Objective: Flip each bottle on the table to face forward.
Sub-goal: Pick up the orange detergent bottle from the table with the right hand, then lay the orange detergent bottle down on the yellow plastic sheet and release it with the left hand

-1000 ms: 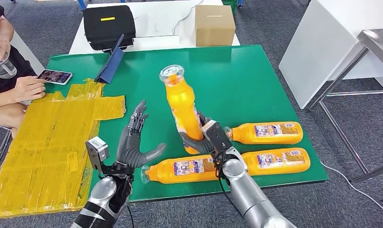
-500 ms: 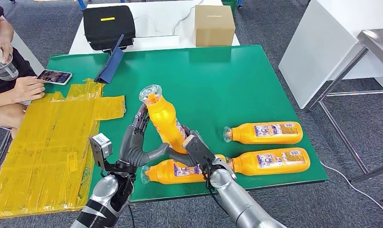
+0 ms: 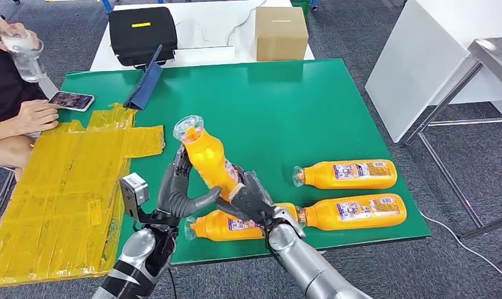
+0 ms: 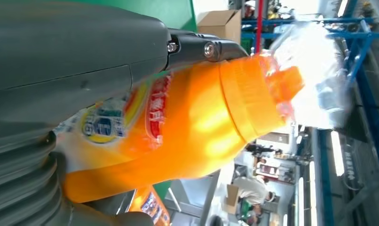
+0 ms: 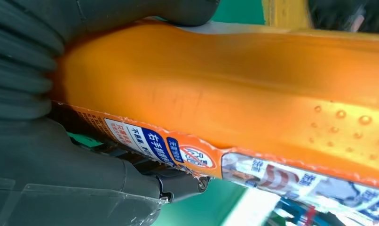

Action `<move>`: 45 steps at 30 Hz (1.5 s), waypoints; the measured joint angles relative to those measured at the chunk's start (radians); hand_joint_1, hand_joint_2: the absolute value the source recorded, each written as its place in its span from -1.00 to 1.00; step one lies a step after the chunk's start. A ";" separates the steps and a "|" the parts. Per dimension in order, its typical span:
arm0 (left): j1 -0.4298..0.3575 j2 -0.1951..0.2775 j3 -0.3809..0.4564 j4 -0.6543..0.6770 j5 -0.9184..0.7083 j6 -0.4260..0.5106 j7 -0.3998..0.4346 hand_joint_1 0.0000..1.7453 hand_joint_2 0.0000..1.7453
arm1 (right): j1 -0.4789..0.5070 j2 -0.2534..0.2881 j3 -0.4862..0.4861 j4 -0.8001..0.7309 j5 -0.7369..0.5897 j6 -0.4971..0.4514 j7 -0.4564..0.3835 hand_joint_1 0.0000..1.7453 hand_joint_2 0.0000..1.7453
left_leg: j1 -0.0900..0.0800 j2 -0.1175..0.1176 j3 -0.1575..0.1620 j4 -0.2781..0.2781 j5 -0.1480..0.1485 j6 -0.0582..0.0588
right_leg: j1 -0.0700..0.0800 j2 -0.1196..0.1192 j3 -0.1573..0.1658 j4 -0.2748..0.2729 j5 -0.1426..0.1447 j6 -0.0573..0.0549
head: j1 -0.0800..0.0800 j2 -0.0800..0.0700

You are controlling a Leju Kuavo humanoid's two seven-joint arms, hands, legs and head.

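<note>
An orange bottle [image 3: 208, 159] with a clear cap is held tilted above the green table [image 3: 286, 99], cap toward the far left. My right hand [image 3: 248, 200] grips its lower end. My left hand [image 3: 177, 190] is open against its body, fingers [image 3: 180, 165] up along the far side and thumb underneath. The left wrist view shows the bottle [image 4: 201, 117] against my palm with its label visible. In the right wrist view the bottle [image 5: 225, 94] lies across my grip. Three more orange bottles lie on their sides: one [image 3: 227, 225] under my hands and two [image 3: 348, 174] [image 3: 354, 212] to the right, labels up.
A yellow taped sheet [image 3: 61, 187] covers the table's left side. A person sits at the far left with a phone [image 3: 71, 100] and a cup. A blue folder [image 3: 146, 84], a black case [image 3: 141, 32] and a cardboard box [image 3: 281, 32] stand behind. A white table [image 3: 435, 56] is at right.
My right hand carried the bottle left and down, tilting it, against my open left hand, which does not grip it yet. The person at the left lifted a cup.
</note>
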 joint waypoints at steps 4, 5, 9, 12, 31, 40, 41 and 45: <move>-0.003 0.004 0.005 0.008 0.038 -0.007 0.011 -1.00 1.00 | 0.026 0.003 0.051 -0.050 0.116 -0.136 -0.030 1.00 1.00 | 0.000 0.000 0.000 0.000 0.000 0.000 | 0.000 0.000 0.000 0.000 0.000 0.000 | 0.000 0.000; -0.003 0.005 0.008 0.011 0.052 -0.014 0.015 -1.00 1.00 | 0.031 0.003 0.066 -0.062 0.152 -0.173 -0.028 1.00 1.00 | 0.000 0.000 0.000 0.000 0.000 0.000 | 0.000 0.000 0.000 0.000 0.000 0.000 | 0.000 0.000; -0.004 0.010 0.023 0.025 0.107 -0.056 0.030 -1.00 1.00 | 0.033 -0.001 0.113 -0.083 0.240 -0.253 -0.006 1.00 1.00 | 0.000 0.000 0.000 0.000 0.000 0.000 | 0.000 0.000 0.000 0.000 0.000 0.000 | 0.000 0.000; -0.003 0.011 0.030 0.036 0.125 -0.074 0.036 -1.00 1.00 | 0.031 -0.003 0.131 -0.084 0.254 -0.270 0.001 1.00 1.00 | 0.000 0.000 0.000 0.000 0.000 0.000 | 0.000 0.000 0.000 0.000 0.000 0.000 | 0.000 0.000; -0.045 0.035 0.040 0.112 0.150 -0.192 0.069 0.07 1.00 | 0.015 -0.007 0.167 -0.084 0.251 -0.292 -0.003 1.00 1.00 | 0.000 0.000 0.000 0.000 0.000 0.000 | 0.000 0.000 0.000 0.000 0.000 0.000 | 0.000 0.000; -0.052 0.034 0.067 0.088 0.178 -0.140 0.071 1.00 1.00 | -0.004 -0.009 0.172 -0.080 0.239 -0.315 0.007 1.00 1.00 | 0.000 0.000 0.000 0.000 0.000 0.000 | 0.000 0.000 0.000 0.000 0.000 0.000 | 0.000 0.000; -0.051 0.034 0.068 0.081 0.178 -0.130 0.071 1.00 1.00 | -0.006 -0.009 0.172 -0.079 0.237 -0.317 0.007 1.00 1.00 | 0.000 0.000 0.000 0.000 0.000 0.000 | 0.000 0.000 0.000 0.000 0.000 0.000 | 0.000 0.000; -0.046 0.034 0.070 0.054 0.184 -0.101 0.067 1.00 1.00 | -0.017 -0.007 0.172 -0.078 0.234 -0.322 0.005 1.00 1.00 | 0.000 0.000 0.000 0.000 0.000 0.000 | 0.000 0.000 0.000 0.000 0.000 0.000 | 0.000 0.000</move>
